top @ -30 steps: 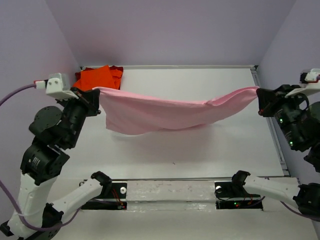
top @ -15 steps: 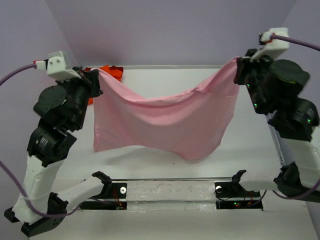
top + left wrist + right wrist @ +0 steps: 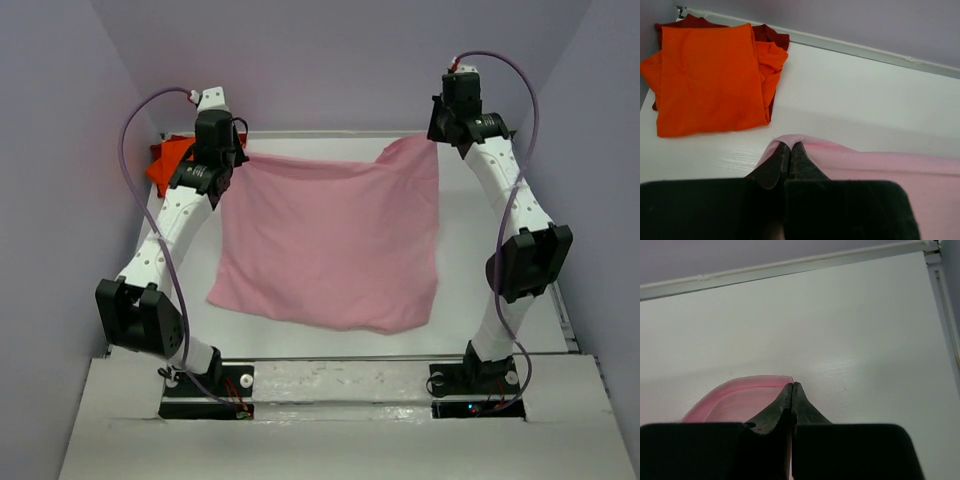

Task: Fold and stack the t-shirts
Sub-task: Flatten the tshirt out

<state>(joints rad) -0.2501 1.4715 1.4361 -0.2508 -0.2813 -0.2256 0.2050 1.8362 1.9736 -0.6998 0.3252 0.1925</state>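
Observation:
The light pink t-shirt (image 3: 330, 240) is spread over the middle of the table, its far edge held up between both arms. My left gripper (image 3: 240, 157) is shut on its far left corner (image 3: 790, 140). My right gripper (image 3: 432, 138) is shut on its far right corner (image 3: 760, 382). The bright orange t-shirt (image 3: 710, 75) lies folded at the far left corner on the dark red t-shirt (image 3: 771, 34), which only peeks out at its edges. The orange one also shows in the top view (image 3: 166, 160).
The back wall rail (image 3: 340, 133) runs along the table's far edge. A raised rail (image 3: 945, 295) bounds the right side. Both arms stretch far out over the table.
Both arms have come down and drawn closer together, carrying the pink shirt. It still hangs between the grippers.

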